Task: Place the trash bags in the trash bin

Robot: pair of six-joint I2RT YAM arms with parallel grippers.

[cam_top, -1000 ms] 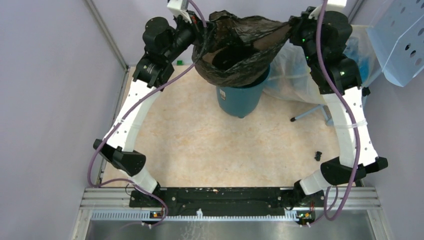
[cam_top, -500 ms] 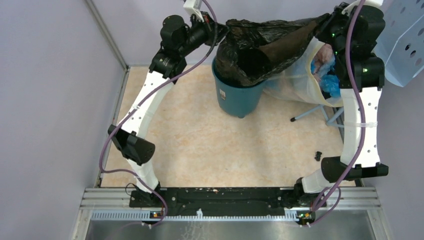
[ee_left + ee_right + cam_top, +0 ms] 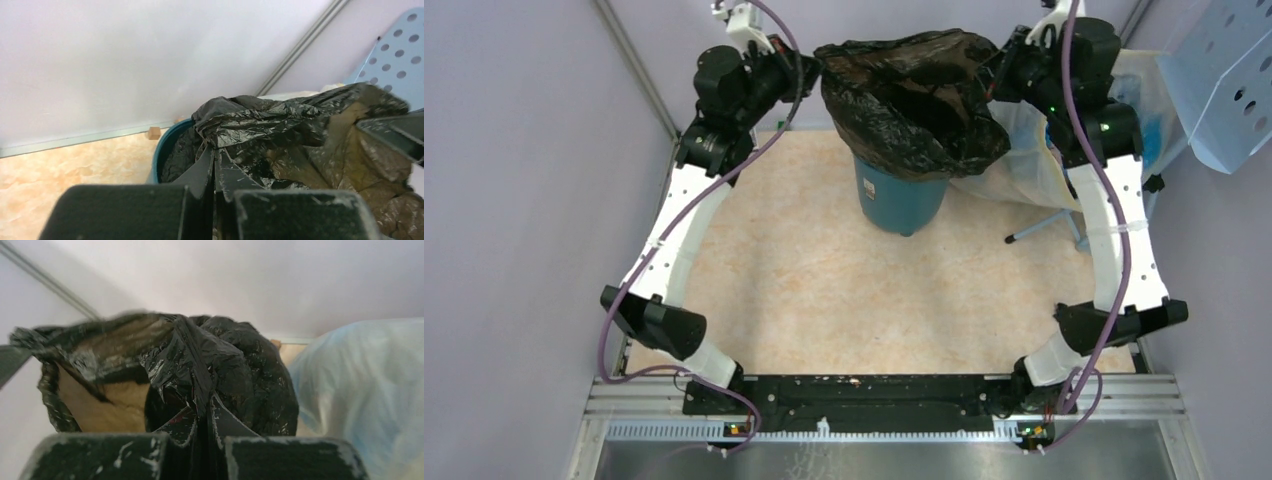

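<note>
While left hand [image 3: 214,156] and right hand [image 3: 204,409] pinch, bag [image 3: 914,100] spans between.

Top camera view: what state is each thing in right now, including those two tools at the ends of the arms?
glossy black crinkled plastic bag: held up, mouth stretched open between both tools, bottom hanging over the bin.
round teal plastic bin: upright, top covered by the bag.
left tool: shut on the bag's edge.
right tool: shut on the bag's opposite edge.
translucent whitish sack: slumped beside the bin.

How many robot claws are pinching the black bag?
2. The left gripper grips the left edge of the trash bag, the right gripper the right edge, above the trash bin. None hidden.
</note>
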